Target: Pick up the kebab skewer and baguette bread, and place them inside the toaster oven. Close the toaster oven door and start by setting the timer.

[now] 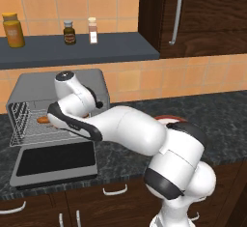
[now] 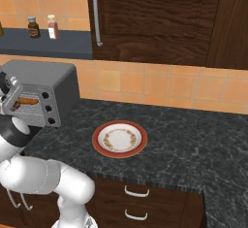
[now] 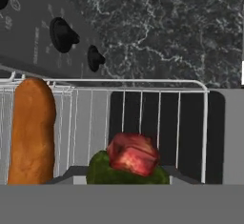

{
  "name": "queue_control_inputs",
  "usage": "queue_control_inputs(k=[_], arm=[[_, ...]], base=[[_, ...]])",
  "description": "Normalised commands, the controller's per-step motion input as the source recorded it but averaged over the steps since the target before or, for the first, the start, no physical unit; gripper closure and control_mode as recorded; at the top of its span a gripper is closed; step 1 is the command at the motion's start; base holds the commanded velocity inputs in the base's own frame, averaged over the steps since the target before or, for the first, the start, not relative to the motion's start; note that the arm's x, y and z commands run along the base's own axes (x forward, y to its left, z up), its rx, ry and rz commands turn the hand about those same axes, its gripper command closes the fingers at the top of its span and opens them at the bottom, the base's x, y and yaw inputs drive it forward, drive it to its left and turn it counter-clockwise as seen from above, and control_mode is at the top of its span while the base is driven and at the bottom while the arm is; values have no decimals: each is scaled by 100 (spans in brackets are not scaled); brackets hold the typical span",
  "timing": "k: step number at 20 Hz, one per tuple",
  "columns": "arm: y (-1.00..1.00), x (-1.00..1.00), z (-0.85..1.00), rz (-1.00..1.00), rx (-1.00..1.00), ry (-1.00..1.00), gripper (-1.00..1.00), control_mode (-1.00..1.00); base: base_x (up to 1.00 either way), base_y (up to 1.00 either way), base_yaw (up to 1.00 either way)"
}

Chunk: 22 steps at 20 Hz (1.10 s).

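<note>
Kebab skewer point(image 3: 132, 155): nearest the hand cam, red meat chunk over a green piece, at bottom centre just above the tool point(image 3: 127, 178); it sits over the wire rack point(image 3: 157, 118) of the toaster oven point(image 1: 91, 83).
Tool: fingertips mostly cut off at the frame bottom; appears pinched on the skewer, jaws narrow, contact itself hidden.
Baguette bread point(image 3: 31, 130): tan-orange loaf, lying on the rack, beside the skewer but apart from it. In left base view its orange end point(image 1: 43, 120) shows inside the cavity, next to the arm's wrist.
Toaster oven: grey box on dark speckled tabletop point(image 2: 193, 139), against tiled wall. 3 black knobs point(image 2: 48, 108) down its right face; all 3 of them point(image 3: 64, 35) seen in hand view.
Toaster oven door point(image 1: 55, 161): dropped open, flat, dark glass facing up, in front of the cavity.
Plate point(image 2: 119, 138): red-rimmed, patterned, on tabletop to the oven's right, well apart.
Shelf point(image 1: 72, 49): dark, above oven; holds 1 yellow jar point(image 1: 13, 29), 1 brown bottle point(image 1: 69, 32), 1 white-labelled shaker point(image 1: 92, 30).
Cabinet point(image 2: 155, 18): dark wood, w/ long metal handle point(image 2: 97, 14).
</note>
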Motion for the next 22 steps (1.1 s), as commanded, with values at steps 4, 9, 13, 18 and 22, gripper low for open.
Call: queue_control_inputs(k=[4,9,13,18,22], arm=[[16,28,-18,0,0,-2,100,-100],[18,37,-6,-1,0,-1,100,-100],[19,35,0,-3,0,0,100,-100],[19,28,0,-3,0,0,100,-100],[6,6,0,0,0,6,100,-100]], base=[[0,0,0],[0,0,0],[0,0,0],[0,0,0],[0,0,0]])
